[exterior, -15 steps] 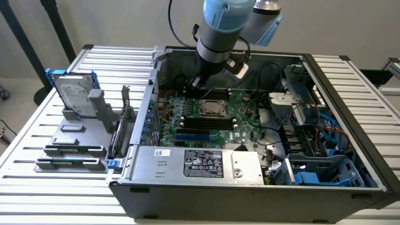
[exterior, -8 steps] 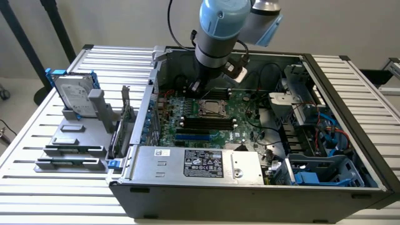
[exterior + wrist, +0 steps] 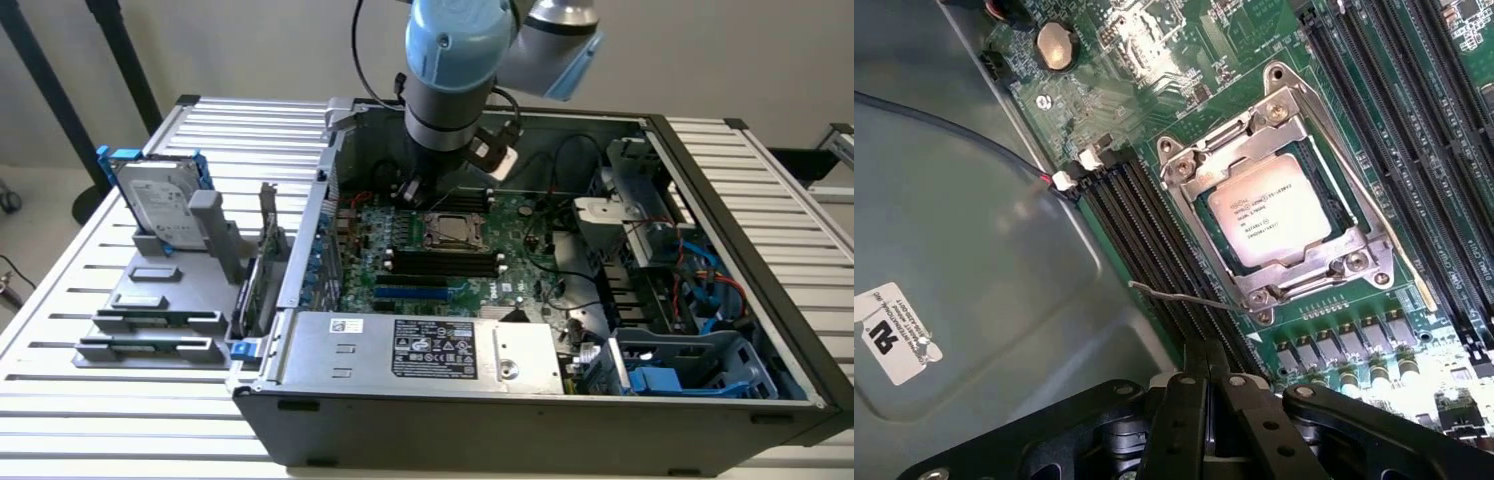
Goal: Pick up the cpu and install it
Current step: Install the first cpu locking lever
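Note:
The cpu (image 3: 1274, 211), a small square chip with a silver top plate and printed text, lies flat in the motherboard socket under the metal retention frame (image 3: 1184, 170). From the exterior view the cpu (image 3: 458, 228) sits mid-board inside the open computer case (image 3: 534, 400). My gripper (image 3: 1204, 362) is shut with nothing between its black fingers, a short way off the socket over the dark memory slots (image 3: 1144, 240). Seen from outside, the gripper (image 3: 418, 192) hangs just above the board, toward the exterior view's left of the socket. A thin socket lever (image 3: 1179, 298) sticks out near the fingertips.
The case walls enclose the board, with a silver power supply (image 3: 427, 350) at the front and drive bays with blue cables (image 3: 694, 290) on the exterior view's right. Outside on the slatted table, a grey stand (image 3: 160, 320) holds a hard drive in a blue bracket (image 3: 158, 205).

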